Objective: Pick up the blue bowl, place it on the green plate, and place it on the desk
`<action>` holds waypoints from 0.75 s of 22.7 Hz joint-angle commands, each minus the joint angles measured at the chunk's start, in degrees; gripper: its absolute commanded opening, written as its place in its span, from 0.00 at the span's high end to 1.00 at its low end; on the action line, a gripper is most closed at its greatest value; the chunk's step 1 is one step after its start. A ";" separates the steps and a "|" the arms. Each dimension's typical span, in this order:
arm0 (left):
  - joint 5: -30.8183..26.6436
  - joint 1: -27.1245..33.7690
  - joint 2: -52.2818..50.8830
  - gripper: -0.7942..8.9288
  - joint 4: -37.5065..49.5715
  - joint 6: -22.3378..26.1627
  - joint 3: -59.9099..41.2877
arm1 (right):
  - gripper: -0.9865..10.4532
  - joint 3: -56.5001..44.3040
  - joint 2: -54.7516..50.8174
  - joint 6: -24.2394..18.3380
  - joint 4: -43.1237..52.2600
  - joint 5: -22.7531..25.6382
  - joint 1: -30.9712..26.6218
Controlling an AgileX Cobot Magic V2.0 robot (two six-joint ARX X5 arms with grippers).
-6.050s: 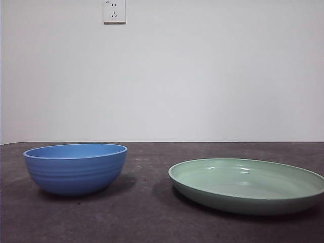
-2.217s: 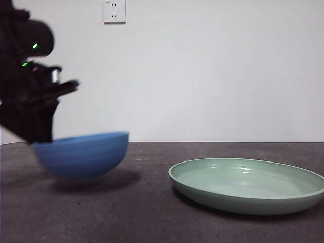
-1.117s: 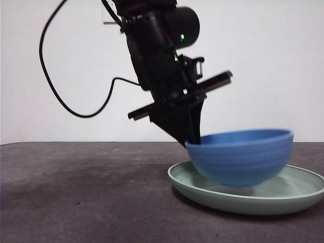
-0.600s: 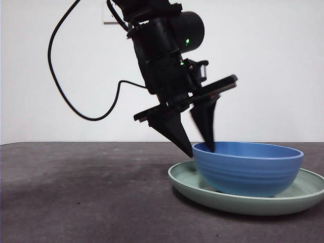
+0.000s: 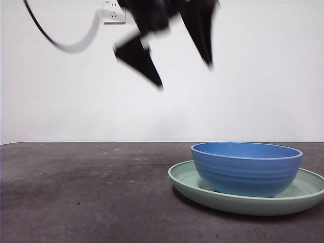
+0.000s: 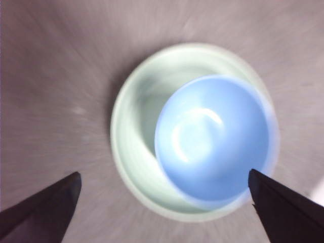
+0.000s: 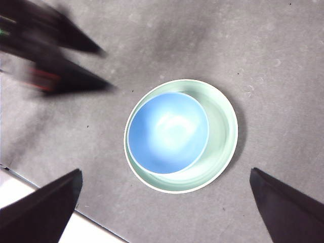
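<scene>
The blue bowl [image 5: 246, 169] stands upright inside the green plate [image 5: 304, 195] on the dark desk [image 5: 76, 202], at the right of the front view. My left gripper [image 5: 185, 76] is open and empty, high above the bowl and blurred by motion. Its wrist view looks down on the bowl [image 6: 212, 142] in the plate [image 6: 134, 116], with both jaws spread wide. My right gripper [image 7: 166, 172] is open and empty, high over the desk. Its view shows the bowl [image 7: 167, 132], the plate [image 7: 223, 126] and the left gripper [image 7: 107, 69] beside them.
A white wall with a socket [image 5: 114, 11] stands behind the desk. A black cable [image 5: 66, 45] hangs from the left arm. The desk's pale front edge [image 7: 30, 223] shows in the right wrist view.
The left gripper set the bowl on the plate, opened, and has now risen well above it. The bowl rests level in the plate.
</scene>
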 commanded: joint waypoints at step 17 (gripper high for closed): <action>9.25 5.29 -34.42 0.24 -15.39 15.93 -7.80 | 0.35 1.14 0.44 -0.02 -2.36 -0.02 0.13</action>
